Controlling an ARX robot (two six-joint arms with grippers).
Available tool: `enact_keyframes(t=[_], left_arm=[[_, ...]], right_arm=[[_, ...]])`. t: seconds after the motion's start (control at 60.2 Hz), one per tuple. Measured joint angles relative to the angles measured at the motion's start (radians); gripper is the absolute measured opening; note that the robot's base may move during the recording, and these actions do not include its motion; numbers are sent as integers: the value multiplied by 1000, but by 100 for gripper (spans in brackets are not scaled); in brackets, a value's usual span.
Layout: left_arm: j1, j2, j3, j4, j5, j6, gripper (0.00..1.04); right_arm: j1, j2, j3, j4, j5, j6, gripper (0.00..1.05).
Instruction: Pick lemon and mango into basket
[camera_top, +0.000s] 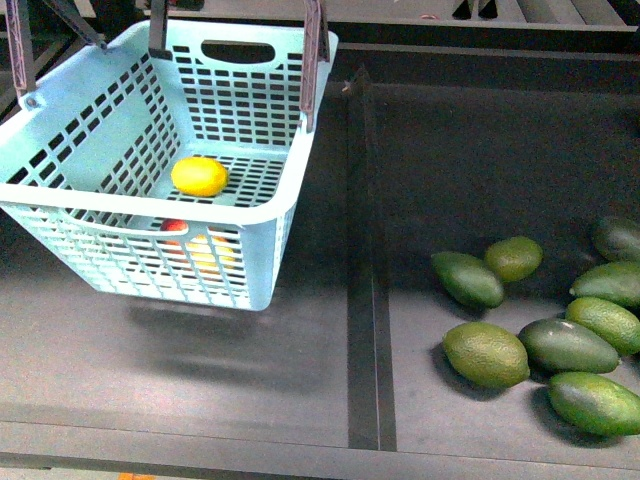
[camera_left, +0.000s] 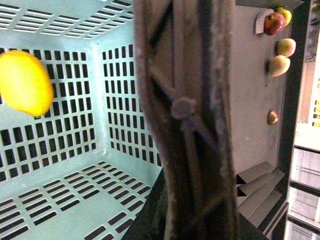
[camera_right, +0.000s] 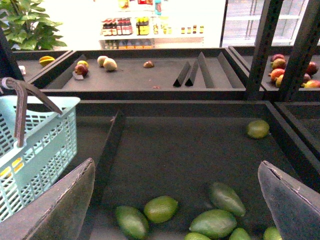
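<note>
- Your lemon (camera_top: 200, 176) already lies on the floor of the teal basket (camera_top: 262, 226), near the middle; the left wrist view shows it (camera_left: 24, 82) against the slotted wall.
- The mango (camera_top: 196, 243) shows only as a red and yellow patch through the front wall slots, low against that wall. I judge that it is inside too, so both picks look done.
- The basket hangs tilted above the dark shelf (camera_top: 300, 360), its shadow well below it, so something holds it up by the brown handles (camera_top: 315, 62).
- In the left wrist view a handle (camera_left: 185, 110) fills the frame right at the camera. The left gripper shows in part at the handles in the overhead view; with the basket hanging clear of the shelf, it is clamped and carrying the basket.
- Your right gripper (camera_right: 177, 200) is spread wide and holds nothing, hovering over the green fruits (camera_right: 161, 208) in the next bay.
- Risk: the tilt lets the lemon roll to the low front wall; a jerky move would add swing and could loosen the hold on the handle.
- Risk: lowering fast onto the shelf could land one corner first and tip the load.
- Risk: dropping the right arm from here would knock the green fruits (camera_top: 486, 354), which aren't your targets.
</note>
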Motion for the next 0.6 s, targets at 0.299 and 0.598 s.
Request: enact_keyframes(t=[0.299,0.598], left_arm=[[-12,-90,-233,86,42,2,5],[-6,-275,-412,129,-47,-25,61]], right_arm=[[0,0,0,0,0,0,96],[0,0,0,0,0,0,96]])
